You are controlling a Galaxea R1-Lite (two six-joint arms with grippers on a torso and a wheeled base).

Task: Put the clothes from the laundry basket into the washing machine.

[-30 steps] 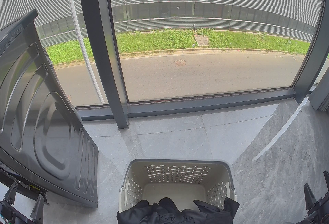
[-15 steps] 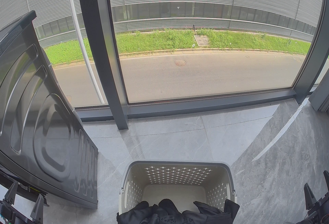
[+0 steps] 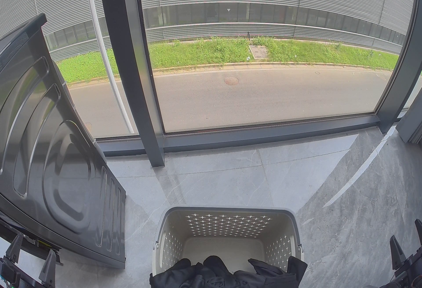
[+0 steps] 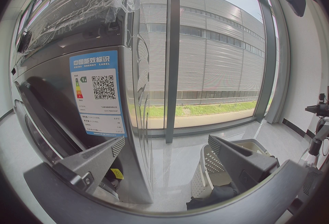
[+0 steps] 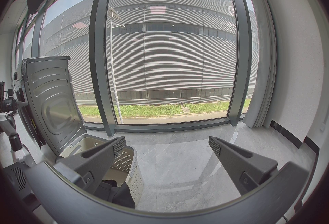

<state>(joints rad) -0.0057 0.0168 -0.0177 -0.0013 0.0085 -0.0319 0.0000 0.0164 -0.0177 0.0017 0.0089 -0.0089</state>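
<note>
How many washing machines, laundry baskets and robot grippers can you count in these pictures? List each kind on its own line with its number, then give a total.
Washing machine: 1
Laundry basket: 1
Grippers: 2 (left gripper, right gripper)
Total: 4

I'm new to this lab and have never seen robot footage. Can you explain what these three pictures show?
This is a two-armed robot on wheels. One picture looks down from its head; the other two come from cameras on its wrists. On the grey floor stands a pale laundry basket with black clothes inside. To the robot's left stands the dark washing machine. The left gripper and the right gripper both have open jaws and hold nothing. Beyond the big window are a road and a building.
</note>
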